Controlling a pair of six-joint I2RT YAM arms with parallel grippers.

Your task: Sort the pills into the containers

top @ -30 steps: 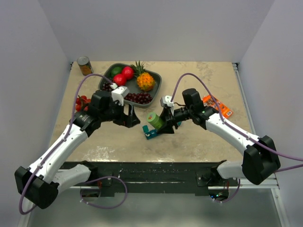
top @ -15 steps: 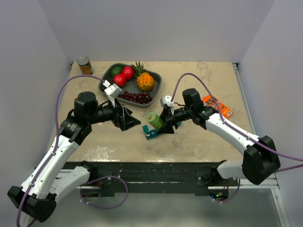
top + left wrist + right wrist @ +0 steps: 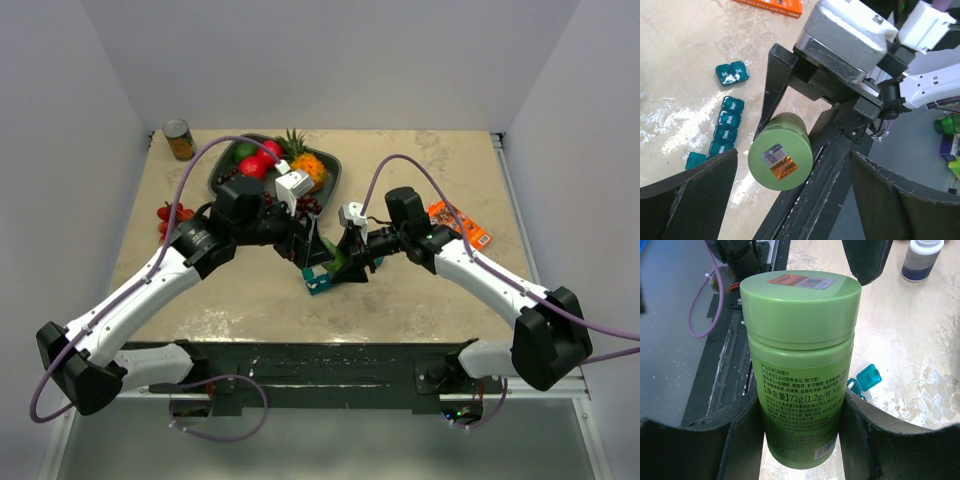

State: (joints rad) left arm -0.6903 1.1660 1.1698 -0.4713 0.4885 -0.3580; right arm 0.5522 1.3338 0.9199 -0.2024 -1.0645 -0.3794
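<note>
Small teal-blue plastic cube containers (image 3: 726, 127) lie on the desk (image 3: 680, 45): a strip of four, a joined pair (image 3: 731, 73) near one end, a single cube (image 3: 695, 160) beside the other.

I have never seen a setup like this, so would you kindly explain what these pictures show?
Two white robot arms are bolted to a table's near edge. One picture looks down from above; the other two come from a camera on each wrist. The right gripper is closed on a green round plastic bottle, near the small teal-blue plastic cube containers. The left gripper is open, facing the bottle's cap. Farther back lie a dark grey fruit tray, a tin can and an orange packet.
</note>
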